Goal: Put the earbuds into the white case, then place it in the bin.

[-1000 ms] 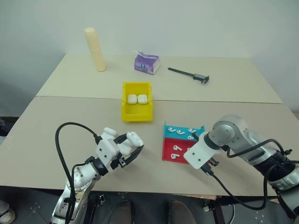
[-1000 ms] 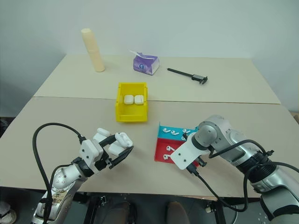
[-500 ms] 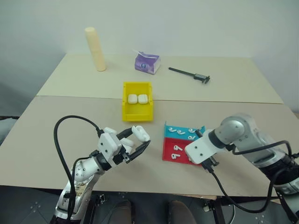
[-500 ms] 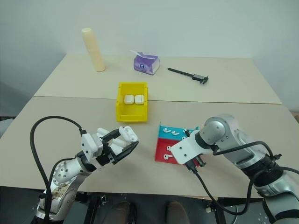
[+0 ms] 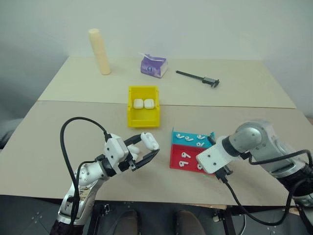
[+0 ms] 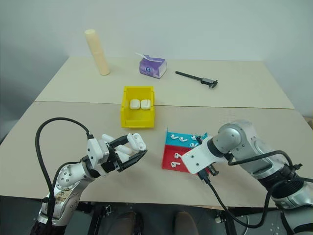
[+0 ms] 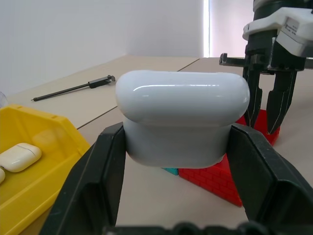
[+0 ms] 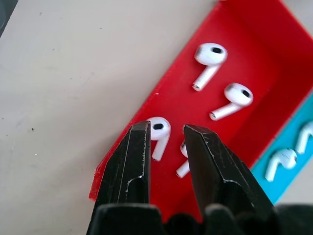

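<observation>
The white case (image 5: 149, 141) has been lifted and swung toward the red tray (image 6: 168, 161), clenched in the left gripper (image 7: 178, 147). The right gripper (image 8: 166, 134), fingers slightly parted and empty, is held above the earbuds (image 8: 159, 129); none looks picked yet.

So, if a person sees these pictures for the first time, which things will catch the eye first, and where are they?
Probably the bright yellow bin at the table's middle, with two white cases lying inside. Next, the left gripper near the front edge, shut on a white case held above the table. To the right, the right gripper hangs slightly open over the red tray, where loose earbuds lie.
</observation>
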